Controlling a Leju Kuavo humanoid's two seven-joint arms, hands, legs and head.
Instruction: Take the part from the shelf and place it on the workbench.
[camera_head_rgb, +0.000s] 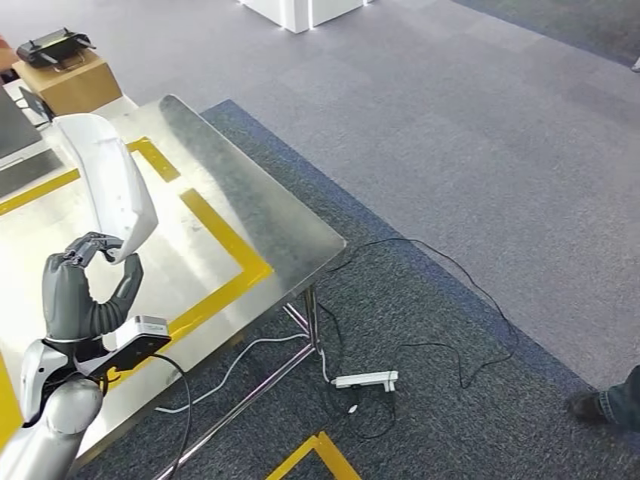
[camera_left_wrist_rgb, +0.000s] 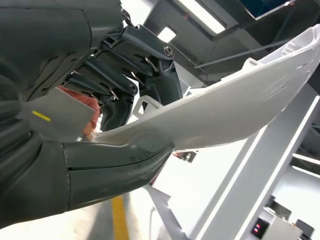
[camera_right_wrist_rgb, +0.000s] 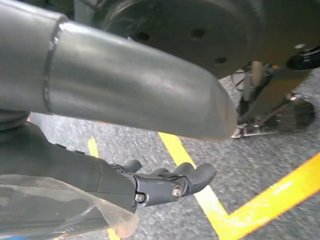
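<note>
Left hand (camera_head_rgb: 89, 283) grips white curved plastic part (camera_head_rgb: 109, 185), held above near edge of steel workbench (camera_head_rgb: 256, 215). Right hand (camera_right_wrist_rgb: 166, 182) hangs empty, fingers loosely extended. Placing step; next: lower, release.

Left hand (camera_head_rgb: 89, 285) raised, fingers clamped; right hand (camera_right_wrist_rgb: 166, 182) hangs down, fingers loosely extended

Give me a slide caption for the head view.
Left hand holds the white part above the steel workbench.
</note>
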